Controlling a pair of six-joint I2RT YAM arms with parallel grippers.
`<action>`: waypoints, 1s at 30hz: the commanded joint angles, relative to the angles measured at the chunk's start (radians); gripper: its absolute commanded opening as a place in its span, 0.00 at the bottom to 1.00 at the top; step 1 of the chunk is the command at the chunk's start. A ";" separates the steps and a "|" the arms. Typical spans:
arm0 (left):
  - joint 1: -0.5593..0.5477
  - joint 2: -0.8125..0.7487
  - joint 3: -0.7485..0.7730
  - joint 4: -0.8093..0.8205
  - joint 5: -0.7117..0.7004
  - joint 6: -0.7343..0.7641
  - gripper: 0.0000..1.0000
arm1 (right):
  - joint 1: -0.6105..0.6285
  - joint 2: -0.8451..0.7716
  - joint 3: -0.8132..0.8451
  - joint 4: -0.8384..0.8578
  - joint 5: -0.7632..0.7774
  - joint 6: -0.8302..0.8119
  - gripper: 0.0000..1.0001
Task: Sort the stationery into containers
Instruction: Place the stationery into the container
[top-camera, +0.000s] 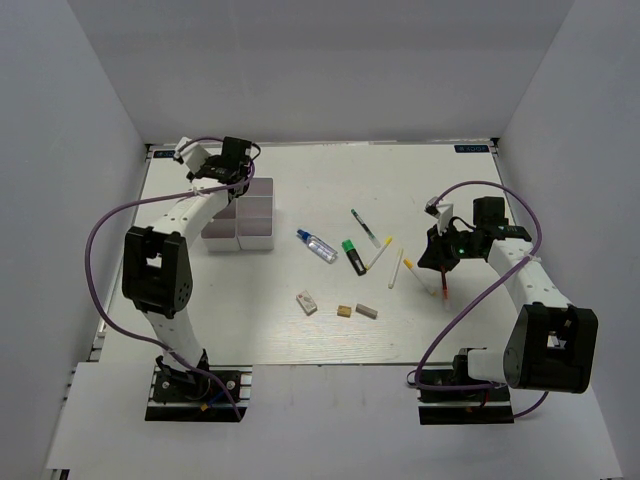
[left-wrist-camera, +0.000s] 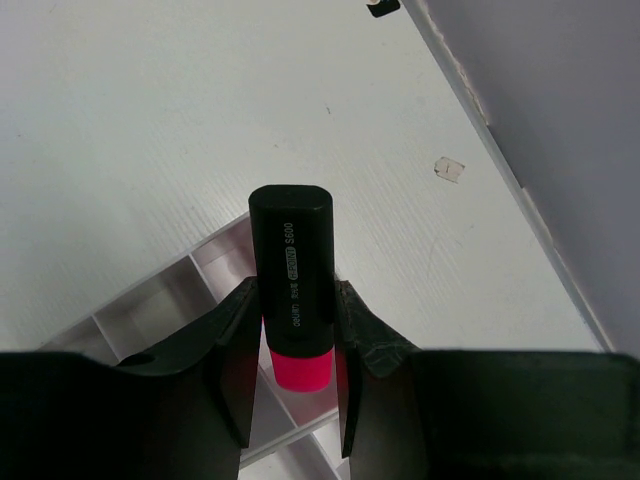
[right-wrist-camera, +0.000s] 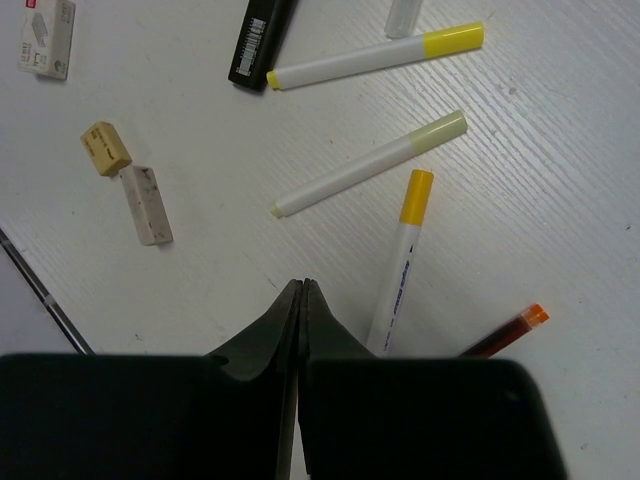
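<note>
My left gripper (top-camera: 232, 165) hangs over the far side of the white divided tray (top-camera: 250, 215), shut on the black-pink marker (left-wrist-camera: 292, 270), pink end toward the wrist; the tray's compartments (left-wrist-camera: 160, 305) lie beneath it. My right gripper (right-wrist-camera: 303, 285) is shut and empty, low over the table beside a yellow-capped white stick (right-wrist-camera: 400, 255) and the red pen (right-wrist-camera: 505, 333). Two more yellow-tipped sticks (right-wrist-camera: 375, 58) (right-wrist-camera: 370, 165), the black-green highlighter (top-camera: 352, 254), the blue bottle (top-camera: 317, 246) and the white (top-camera: 307, 302), tan (top-camera: 344, 311) and grey (top-camera: 367, 311) erasers lie mid-table.
A thin green-tipped pen (top-camera: 363, 226) lies behind the highlighter. Grey walls close the table at the back and both sides. A scrap of tape (left-wrist-camera: 449, 169) sits near the back wall. Purple cables (top-camera: 100, 225) loop beside each arm.
</note>
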 joint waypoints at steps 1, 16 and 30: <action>0.005 -0.015 0.029 -0.022 -0.052 -0.038 0.00 | -0.001 -0.018 0.001 -0.017 -0.017 -0.024 0.02; 0.005 -0.034 -0.054 0.022 -0.052 -0.029 0.49 | 0.000 0.010 0.018 -0.022 -0.030 -0.026 0.06; -0.013 -0.159 -0.062 0.101 0.037 0.055 0.87 | 0.017 0.030 0.042 -0.051 -0.042 -0.073 0.57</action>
